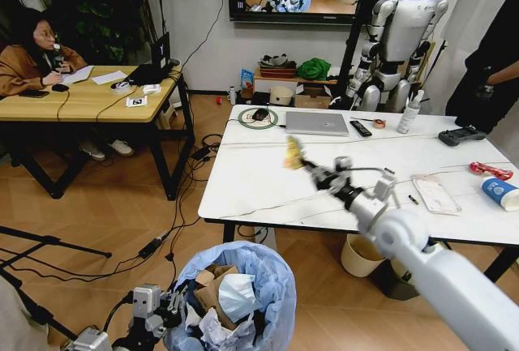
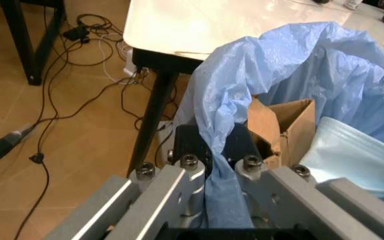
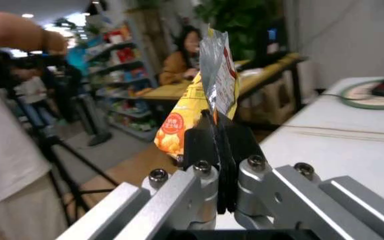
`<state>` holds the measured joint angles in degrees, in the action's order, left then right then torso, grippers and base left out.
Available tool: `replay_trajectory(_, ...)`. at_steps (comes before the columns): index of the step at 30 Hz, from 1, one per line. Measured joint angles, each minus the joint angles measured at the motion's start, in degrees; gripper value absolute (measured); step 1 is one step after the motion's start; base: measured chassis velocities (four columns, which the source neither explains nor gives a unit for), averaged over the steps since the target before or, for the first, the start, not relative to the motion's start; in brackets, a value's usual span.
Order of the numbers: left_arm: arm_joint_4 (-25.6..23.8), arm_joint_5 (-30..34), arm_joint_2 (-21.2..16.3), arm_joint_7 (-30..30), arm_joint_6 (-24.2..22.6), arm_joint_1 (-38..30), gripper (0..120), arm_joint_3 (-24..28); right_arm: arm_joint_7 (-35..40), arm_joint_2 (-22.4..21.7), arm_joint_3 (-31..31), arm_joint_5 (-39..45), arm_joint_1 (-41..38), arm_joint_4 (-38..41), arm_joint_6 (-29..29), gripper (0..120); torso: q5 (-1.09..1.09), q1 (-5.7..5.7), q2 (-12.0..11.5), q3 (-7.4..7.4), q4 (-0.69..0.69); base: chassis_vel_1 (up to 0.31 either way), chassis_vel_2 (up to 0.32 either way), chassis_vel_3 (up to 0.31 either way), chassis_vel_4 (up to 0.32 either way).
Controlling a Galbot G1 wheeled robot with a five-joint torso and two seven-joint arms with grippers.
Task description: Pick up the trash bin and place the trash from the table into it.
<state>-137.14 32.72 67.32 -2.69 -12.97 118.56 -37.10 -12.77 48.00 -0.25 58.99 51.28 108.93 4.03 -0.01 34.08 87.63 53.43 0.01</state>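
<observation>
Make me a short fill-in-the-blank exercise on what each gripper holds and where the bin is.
1. The right gripper is shut on a yellow-orange snack ____.
2. The left gripper pinches the crinkled light-blue plastic ____ lining the round trash bin.
3. A brown cardboard box lies ____ the bin.
4. The bin is held below the edge of the white marble-look ____.

Missing words: wrapper; bag; inside; table

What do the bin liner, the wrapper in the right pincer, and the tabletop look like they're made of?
Bin liner: thin light-blue plastic film, crinkled and translucent.
Wrapper: probably foil-lined plastic, with a silvery inside and a glossy yellow printed face.
Tabletop: smooth white marble-look surface with thin dark veins; real stone or laminate is unclear.
</observation>
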Motion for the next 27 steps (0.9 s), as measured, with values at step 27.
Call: replay_trajectory(27,-1.0,1.39,-0.03,0.2,-0.15,0.17,0,-2.22,-31.64,-13.49,-1.49,-12.76,16.08,0.4,-12.64,0,0.01,0.0,-0.01,0.0,-0.02,0.0,0.0,0.0,0.0)
